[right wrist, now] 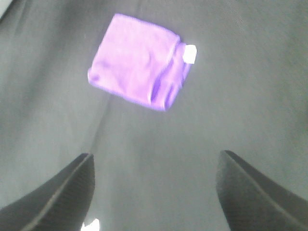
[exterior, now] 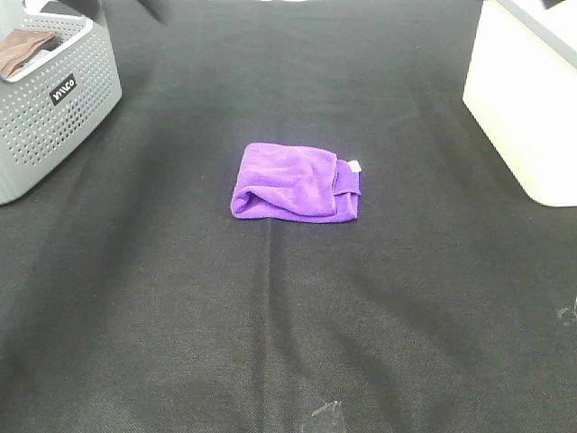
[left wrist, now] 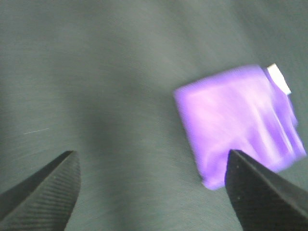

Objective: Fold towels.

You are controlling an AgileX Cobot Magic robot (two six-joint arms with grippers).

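Note:
A bright purple towel lies folded into a small bundle at the middle of the black table, its white tag on the right edge. The left gripper's fingers show at the top edge of the exterior high view. The left wrist view has the towel ahead of the left gripper, whose fingers stand wide apart with only table between them. In the right wrist view the towel lies well ahead of the right gripper, also open and empty.
A grey perforated basket holding a brown cloth stands at the back left. A cream box sits at the back right. The black tablecloth covers the whole surface; a bit of tape lies near the front edge.

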